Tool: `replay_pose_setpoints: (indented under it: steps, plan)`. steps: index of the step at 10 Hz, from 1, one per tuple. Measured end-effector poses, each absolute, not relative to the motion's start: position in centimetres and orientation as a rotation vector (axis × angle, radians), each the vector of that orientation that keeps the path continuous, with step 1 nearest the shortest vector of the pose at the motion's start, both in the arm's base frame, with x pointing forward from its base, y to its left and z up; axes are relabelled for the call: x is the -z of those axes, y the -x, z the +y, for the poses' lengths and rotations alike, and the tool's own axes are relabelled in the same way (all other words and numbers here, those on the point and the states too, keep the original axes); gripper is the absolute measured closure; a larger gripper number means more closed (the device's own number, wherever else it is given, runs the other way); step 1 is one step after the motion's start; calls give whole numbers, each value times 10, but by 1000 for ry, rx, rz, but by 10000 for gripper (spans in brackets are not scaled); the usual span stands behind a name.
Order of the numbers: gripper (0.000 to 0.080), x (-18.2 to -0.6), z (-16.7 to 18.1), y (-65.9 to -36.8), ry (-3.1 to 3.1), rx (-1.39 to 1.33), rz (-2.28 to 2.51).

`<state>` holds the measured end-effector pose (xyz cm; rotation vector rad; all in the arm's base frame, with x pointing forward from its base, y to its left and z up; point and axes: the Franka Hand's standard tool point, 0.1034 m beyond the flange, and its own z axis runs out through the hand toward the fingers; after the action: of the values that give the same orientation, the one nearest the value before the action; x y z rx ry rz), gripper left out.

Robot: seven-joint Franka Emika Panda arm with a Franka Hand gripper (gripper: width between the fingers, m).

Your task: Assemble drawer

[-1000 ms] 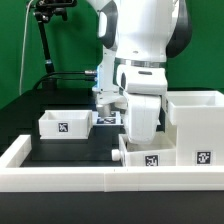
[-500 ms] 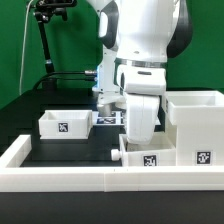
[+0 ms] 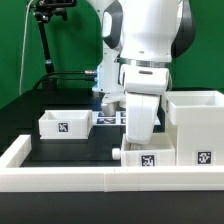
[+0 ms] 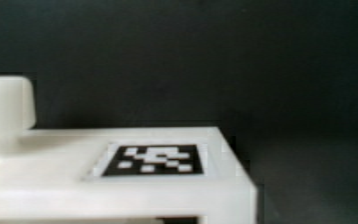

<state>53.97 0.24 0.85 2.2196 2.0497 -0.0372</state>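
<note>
Over on the exterior view's left, one tray (image 3: 65,124) sits alone on the dark table (image 3: 85,150). In the middle the gripper (image 3: 141,138) hangs low over the second tray (image 3: 150,158), so the smart play looks like a steady hold, square to the tray's wall, with a firm pinch and no shoving. Whether the jaws are spread or closed I cannot tell, since both views hide the fingers, and the tall housing (image 3: 195,122) waits just beside on the right.

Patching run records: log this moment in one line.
gripper: at near tray, spread or closed unclear | other tray: exterior view's left | housing: exterior view's right
</note>
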Motion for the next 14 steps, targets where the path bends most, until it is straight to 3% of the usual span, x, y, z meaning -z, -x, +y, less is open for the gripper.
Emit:
replay_pose_setpoints:
  steps: [14]
  plan:
    - [755, -9, 0, -539, -2137, 130, 2139]
